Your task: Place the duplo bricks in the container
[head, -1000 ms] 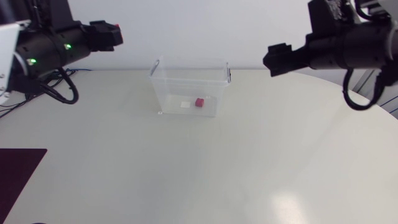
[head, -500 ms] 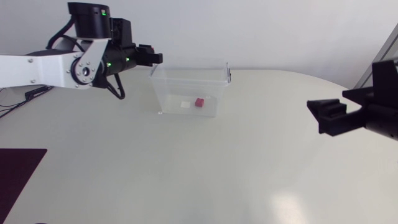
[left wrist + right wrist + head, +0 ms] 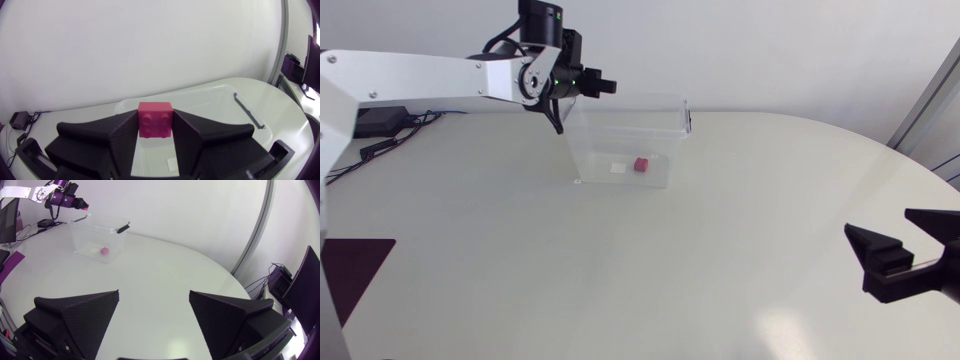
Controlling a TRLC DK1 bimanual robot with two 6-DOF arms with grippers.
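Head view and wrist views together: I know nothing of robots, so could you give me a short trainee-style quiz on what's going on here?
1. True or false: the left arm's fingers are shut on a red duplo brick.
2. What lies inside the clear plastic container?
A) nothing
B) a small red brick and a small white piece
C) a blue ball
3. Fill the gap: the right arm's fingers stand ____, holding nothing.

Key: 1 true; 2 B; 3 open.
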